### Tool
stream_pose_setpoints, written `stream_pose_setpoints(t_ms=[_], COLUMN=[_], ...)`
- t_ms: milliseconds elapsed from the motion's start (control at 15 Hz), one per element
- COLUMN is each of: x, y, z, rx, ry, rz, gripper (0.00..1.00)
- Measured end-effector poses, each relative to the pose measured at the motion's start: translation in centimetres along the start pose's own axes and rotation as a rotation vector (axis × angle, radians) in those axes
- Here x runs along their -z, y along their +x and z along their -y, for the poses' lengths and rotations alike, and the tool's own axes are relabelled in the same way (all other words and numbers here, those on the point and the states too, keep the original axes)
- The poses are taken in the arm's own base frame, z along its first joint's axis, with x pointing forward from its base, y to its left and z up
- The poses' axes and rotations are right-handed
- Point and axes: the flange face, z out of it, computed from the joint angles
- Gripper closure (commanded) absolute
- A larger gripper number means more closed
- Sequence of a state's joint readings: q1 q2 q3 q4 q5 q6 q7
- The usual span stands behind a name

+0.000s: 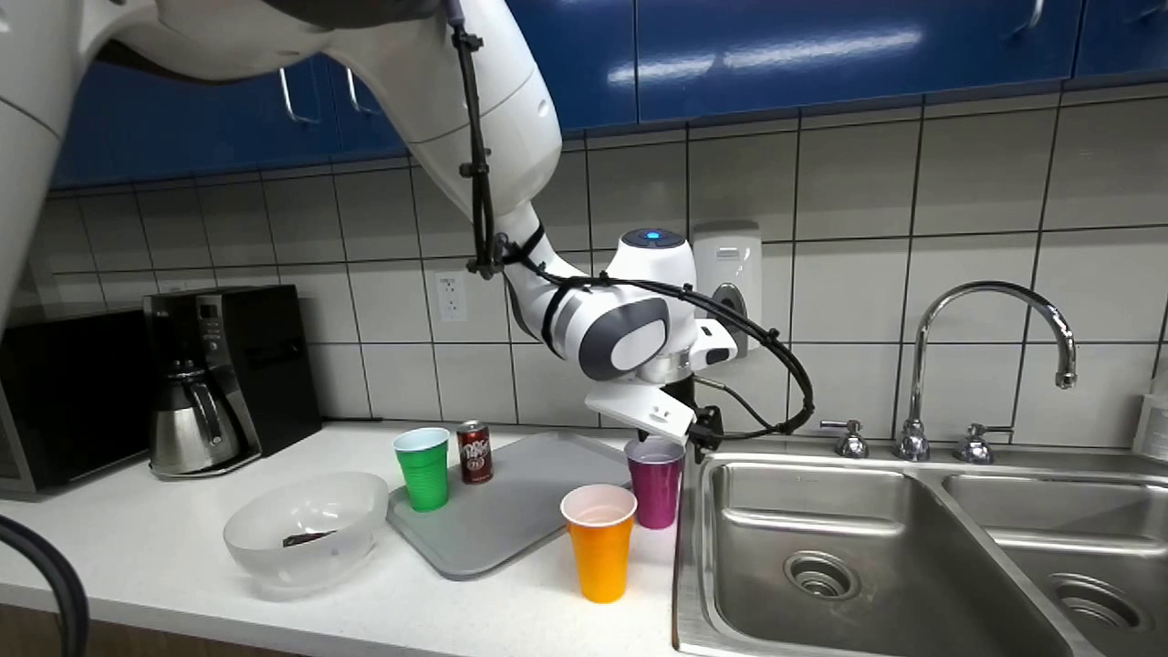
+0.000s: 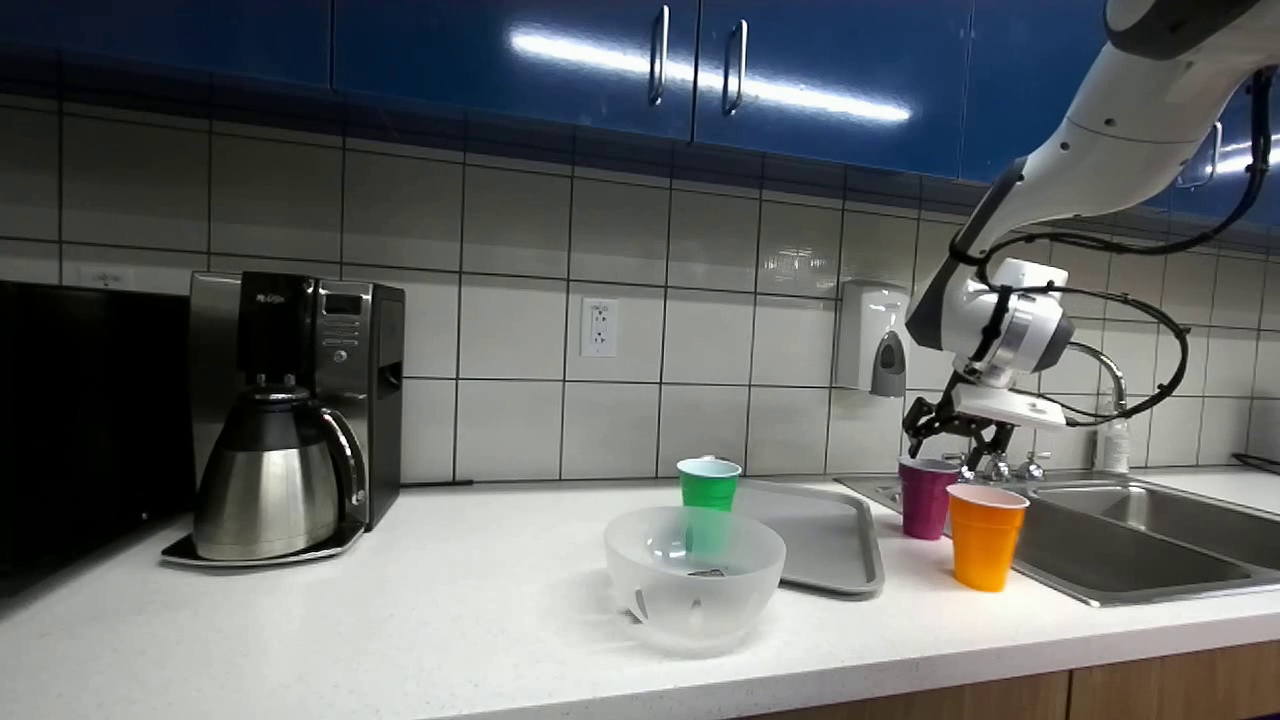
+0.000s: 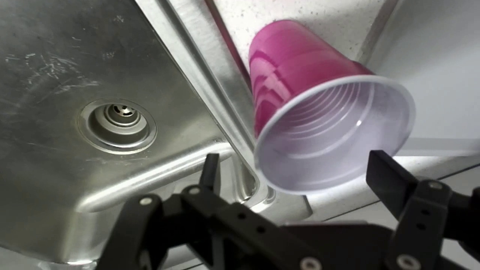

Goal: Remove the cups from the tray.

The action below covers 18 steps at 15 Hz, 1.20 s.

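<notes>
The green cup (image 1: 424,474) stands upright on the grey tray (image 1: 511,525), near its left side. The orange cup (image 1: 600,557) stands upright on the counter in front of the tray, beside the sink. The purple cup (image 1: 655,493) stands upright on the counter strip between tray and sink. All three also show in an exterior view, green (image 2: 708,485), orange (image 2: 985,540) and purple (image 2: 925,500). My gripper (image 2: 940,458) is open and empty at the purple cup's rim. In the wrist view my fingers (image 3: 294,154) are apart on either side of the purple cup's (image 3: 292,60) mouth.
A dark red soda can (image 1: 474,453) stands on the tray behind the green cup. A frosted bowl (image 1: 306,538) with a dark item inside stands left of the tray. The steel sink (image 1: 698,547) with its faucet (image 1: 912,429) is on the right. A coffee maker (image 1: 224,374) stands at the left.
</notes>
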<state>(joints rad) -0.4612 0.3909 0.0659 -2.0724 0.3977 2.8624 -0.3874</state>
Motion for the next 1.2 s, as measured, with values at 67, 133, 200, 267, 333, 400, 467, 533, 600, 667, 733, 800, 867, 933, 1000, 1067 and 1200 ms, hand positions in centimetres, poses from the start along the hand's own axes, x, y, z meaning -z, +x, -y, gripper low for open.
stream_pose_setpoints(t_ms=[67, 133, 200, 267, 333, 400, 467, 533, 600, 667, 733, 800, 867, 933, 1000, 1067, 1200], x=[0.5, 1.1, 1.6, 2.3, 3.0, 3.6, 4.2, 4.8, 5.2, 5.7, 6.1, 6.4, 6.6, 6.7, 6.9, 6.9, 7.0], y=[0.2, 0.3, 0.4, 0.6, 0.7, 0.7, 0.7, 0.6, 0.5, 0.4, 0.2, 0.1, -0.1, -0.4, -0.6, -0.9, -1.5], z=[0.3, 0.6, 1.0, 1.3, 1.7, 2.0, 2.5, 3.0, 3.5, 4.1, 4.8, 5.5, 6.3, 7.1, 8.0, 8.9, 10.8], rx=[0.002, 0.005, 0.008, 0.012, 0.017, 0.022, 0.029, 0.036, 0.044, 0.053, 0.063, 0.073, 0.083, 0.092, 0.100, 0.106, 0.117], ry=[0.002, 0.004, 0.006, 0.008, 0.009, 0.011, 0.014, 0.017, 0.020, 0.024, 0.029, 0.035, 0.041, 0.050, 0.059, 0.070, 0.093], rz=[-0.009, -0.018, -0.028, -0.037, -0.046, -0.054, -0.060, -0.066, -0.069, -0.072, -0.074, -0.076, -0.075, -0.074, -0.072, -0.070, -0.065], gripper=[0.00, 0.00, 0.00, 0.00, 0.00, 0.00, 0.00, 0.00, 0.00, 0.00, 0.00, 0.00, 0.00, 0.00, 0.00, 0.00, 0.00])
